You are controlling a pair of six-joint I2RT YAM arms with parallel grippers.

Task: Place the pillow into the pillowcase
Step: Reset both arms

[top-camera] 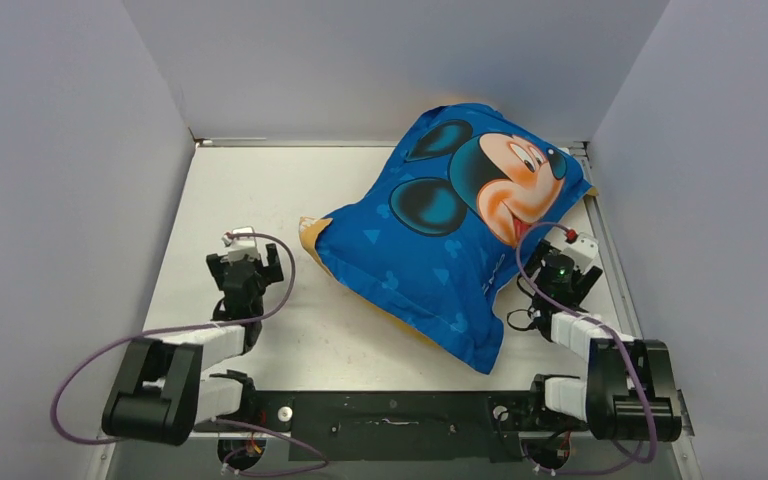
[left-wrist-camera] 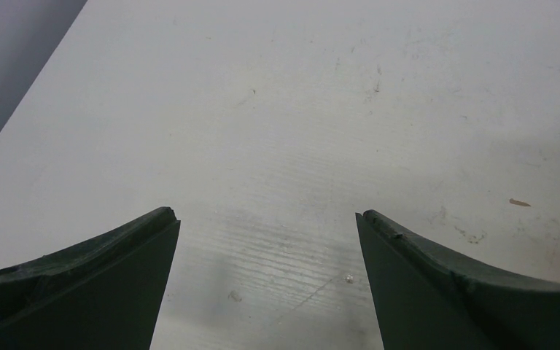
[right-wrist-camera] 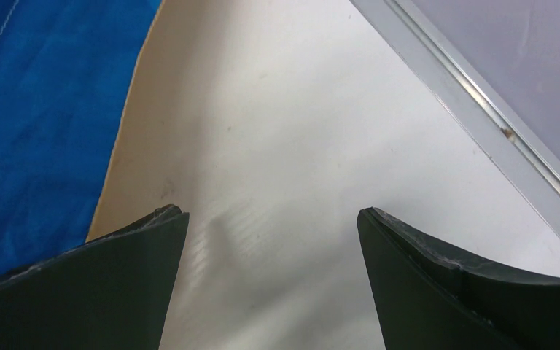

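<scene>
The pillowcase (top-camera: 457, 230) lies plump on the table's right half, blue face with the big Mickey Mouse head upward. A small orange-yellow corner (top-camera: 306, 230) pokes out at its left end. The pillow is hidden; no off-white fabric shows anywhere. My left gripper (top-camera: 246, 262) stands open over bare table, left of the pillowcase and apart from it; in the left wrist view the left gripper (left-wrist-camera: 266, 219) has nothing between its fingers. My right gripper (top-camera: 558, 274) is open beside the pillowcase's right edge. In the right wrist view the right gripper (right-wrist-camera: 271, 219) is empty, with blue pillowcase (right-wrist-camera: 36, 124) at the left.
The white table (top-camera: 260, 190) is boxed in by grey walls on the left, back and right. A metal rail (right-wrist-camera: 481, 117) runs along the right edge, close to my right gripper. Purple cables (top-camera: 90, 360) loop beside both arms.
</scene>
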